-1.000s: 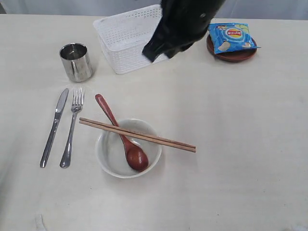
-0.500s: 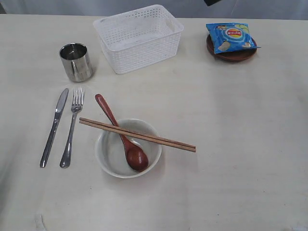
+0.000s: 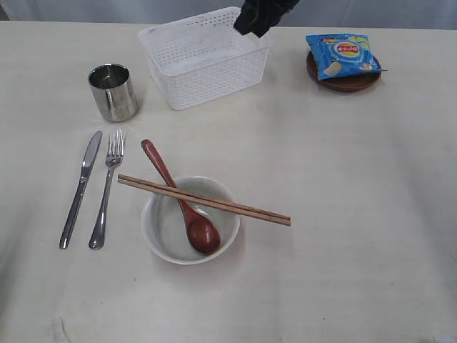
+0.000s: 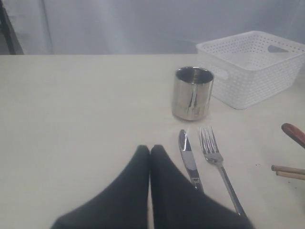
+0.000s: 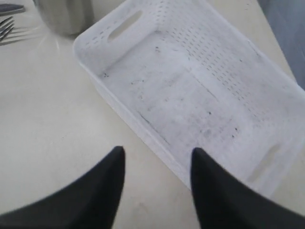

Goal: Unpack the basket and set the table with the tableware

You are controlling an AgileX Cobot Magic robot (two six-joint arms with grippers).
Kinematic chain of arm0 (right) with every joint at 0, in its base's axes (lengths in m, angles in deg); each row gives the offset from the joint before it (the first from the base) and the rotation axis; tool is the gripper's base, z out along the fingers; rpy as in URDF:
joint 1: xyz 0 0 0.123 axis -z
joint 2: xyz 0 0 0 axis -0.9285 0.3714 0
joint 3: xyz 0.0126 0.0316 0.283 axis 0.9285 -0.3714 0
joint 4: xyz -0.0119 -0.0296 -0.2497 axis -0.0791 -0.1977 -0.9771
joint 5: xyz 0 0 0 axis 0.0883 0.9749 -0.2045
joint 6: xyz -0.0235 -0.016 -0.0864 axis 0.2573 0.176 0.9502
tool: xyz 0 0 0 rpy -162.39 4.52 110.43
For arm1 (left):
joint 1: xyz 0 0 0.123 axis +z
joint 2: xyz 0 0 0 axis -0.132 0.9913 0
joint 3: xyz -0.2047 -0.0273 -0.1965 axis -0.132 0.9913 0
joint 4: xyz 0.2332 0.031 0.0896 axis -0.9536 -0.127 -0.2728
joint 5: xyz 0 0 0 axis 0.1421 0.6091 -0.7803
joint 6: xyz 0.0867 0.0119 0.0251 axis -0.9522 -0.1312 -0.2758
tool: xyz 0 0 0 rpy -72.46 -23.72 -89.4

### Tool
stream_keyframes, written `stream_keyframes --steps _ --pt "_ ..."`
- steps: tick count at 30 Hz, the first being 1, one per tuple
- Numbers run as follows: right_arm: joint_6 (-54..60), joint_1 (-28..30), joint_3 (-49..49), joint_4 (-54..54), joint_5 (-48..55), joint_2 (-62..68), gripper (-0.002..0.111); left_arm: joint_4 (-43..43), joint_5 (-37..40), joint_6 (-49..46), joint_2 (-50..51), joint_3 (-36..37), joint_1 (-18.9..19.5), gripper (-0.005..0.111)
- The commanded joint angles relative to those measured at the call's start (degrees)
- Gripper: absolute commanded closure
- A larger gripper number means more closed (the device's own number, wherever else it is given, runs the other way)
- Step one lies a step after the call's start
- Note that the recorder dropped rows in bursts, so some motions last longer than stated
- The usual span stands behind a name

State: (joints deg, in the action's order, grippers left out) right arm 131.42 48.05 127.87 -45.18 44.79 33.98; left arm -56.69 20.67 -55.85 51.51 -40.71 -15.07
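- above the rim of the empty basket (image 3: 206,57), the right gripper (image 5: 158,157) hovers with jaws apart, holding nothing; no item is inside to lift.
- left gripper (image 4: 150,151) rests pinched together near the knife (image 4: 189,164), idle.
- the bowl (image 3: 163,236) sits laid on the table (image 3: 343,179).

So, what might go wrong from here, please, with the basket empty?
The open right gripper hangs near the rim of the basket; lowering it could catch the wall and shove it. The chopsticks lie loose across the bowl, so a nudge may roll them off. The chips bag covers the plate and may slide off if the plate is moved.
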Motion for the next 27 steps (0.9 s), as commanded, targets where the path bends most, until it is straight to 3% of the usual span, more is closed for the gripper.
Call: stream_keyframes --steps 1,7,15,25,27 --pt "6.6 -0.7 2.2 2.3 0.4 4.1 0.046 -0.5 -0.6 0.2 -0.1 0.2 0.1 0.107" --pt "15.8 -0.6 2.3 7.8 1.6 7.6 0.046 -0.5 -0.6 0.2 -0.1 0.2 0.1 0.107" --pt "21.3 -0.6 2.3 10.6 -5.8 10.7 0.048 -0.5 -0.6 0.2 -0.1 0.2 0.1 0.107" --pt "22.2 -0.6 2.3 7.7 -6.8 12.3 0.086 -0.5 -0.6 0.2 -0.1 0.2 0.1 0.107" --pt "22.2 -0.6 2.3 6.6 -6.9 10.3 0.108 -0.5 -0.6 0.2 -0.1 0.2 0.1 0.107"
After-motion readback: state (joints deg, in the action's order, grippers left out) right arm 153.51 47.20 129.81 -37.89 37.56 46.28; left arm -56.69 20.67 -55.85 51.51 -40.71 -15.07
